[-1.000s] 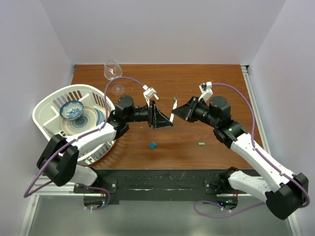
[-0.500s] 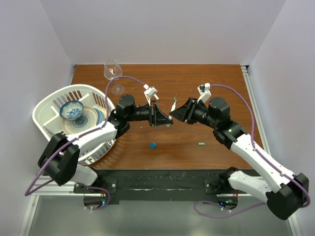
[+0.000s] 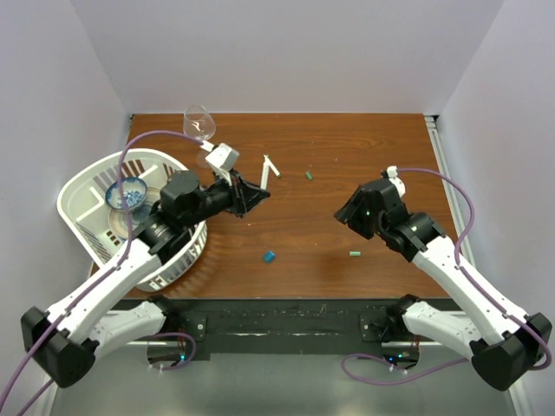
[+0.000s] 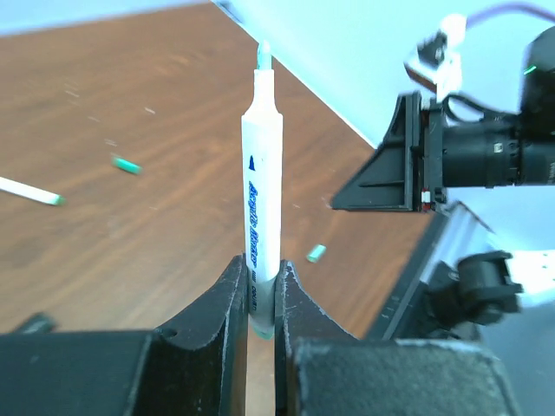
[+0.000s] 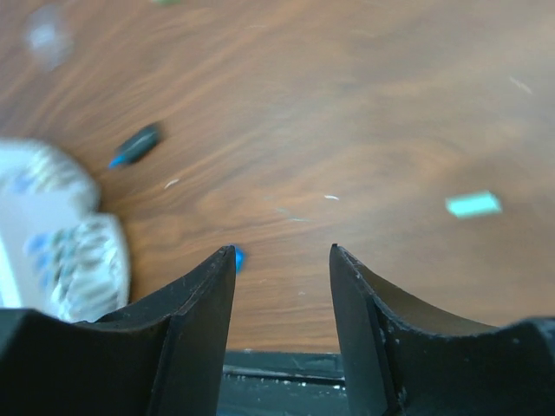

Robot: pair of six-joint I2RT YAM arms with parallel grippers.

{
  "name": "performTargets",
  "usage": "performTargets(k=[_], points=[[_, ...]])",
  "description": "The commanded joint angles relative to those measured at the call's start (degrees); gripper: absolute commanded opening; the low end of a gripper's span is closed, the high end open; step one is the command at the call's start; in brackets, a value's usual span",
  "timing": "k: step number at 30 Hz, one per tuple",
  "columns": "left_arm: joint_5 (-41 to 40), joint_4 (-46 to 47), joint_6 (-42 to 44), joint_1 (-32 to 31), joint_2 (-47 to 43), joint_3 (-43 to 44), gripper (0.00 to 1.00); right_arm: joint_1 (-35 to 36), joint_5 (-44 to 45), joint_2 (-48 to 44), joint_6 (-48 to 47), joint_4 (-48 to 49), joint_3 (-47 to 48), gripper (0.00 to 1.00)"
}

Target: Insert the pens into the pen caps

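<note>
My left gripper (image 4: pixel 258 264) (image 3: pixel 257 189) is shut on a white pen (image 4: pixel 262 173) near its base, and the green tip points away from the fingers. A second pen (image 4: pixel 26 191) lies on the table beyond it. One green cap (image 3: pixel 308 175) (image 4: pixel 126 164) rests at the far middle and another (image 3: pixel 354 254) (image 5: pixel 473 204) at the near right. A small blue object (image 3: pixel 270 256) (image 5: pixel 238 258) shows just past one fingertip of my right gripper (image 5: pixel 282 251) (image 3: pixel 342 213). That gripper hovers open and empty over the right half of the table.
A white basket (image 3: pixel 87 186) with a blue bowl (image 3: pixel 127 192) and plates stands at the left, under my left arm. A wine glass (image 3: pixel 198 124) stands at the far left edge. The black base rail (image 3: pixel 277 316) runs along the near edge.
The right gripper let go of the pen, opened and drew back to the right. The left gripper shut on the pen and pulled back left with it.
</note>
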Motion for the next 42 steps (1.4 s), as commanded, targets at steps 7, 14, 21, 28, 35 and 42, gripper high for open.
performTargets(k=[7, 14, 21, 28, 35, 42], points=[[-4.58, -4.22, 5.33, 0.31, -5.64, -5.43, 0.0, -0.77, 17.23, 8.91, 31.5, -16.63, -1.72, 0.45], [0.79, -3.96, 7.18, 0.31, -5.2, -5.17, 0.0, -2.87, 18.82, 12.87, 37.75, -16.9, -3.57, 0.45], [-0.35, -4.13, 7.27, 0.39, -5.2, -4.99, 0.0, -4.81, 16.27, 16.91, 39.77, -14.88, -5.41, 0.45], [-2.11, -4.22, 7.18, 0.31, -6.35, -5.34, 0.0, -5.25, 13.98, 18.85, 42.14, -9.96, -9.02, 0.44], [-2.29, -4.13, 7.09, 0.31, -6.52, -5.34, 0.0, -5.6, 12.14, 22.45, 42.06, -8.28, -9.55, 0.43], [-2.47, -4.22, 7.27, 0.31, -6.96, -5.34, 0.0, -5.69, 11.78, 24.82, 42.06, -6.88, -10.17, 0.42]])
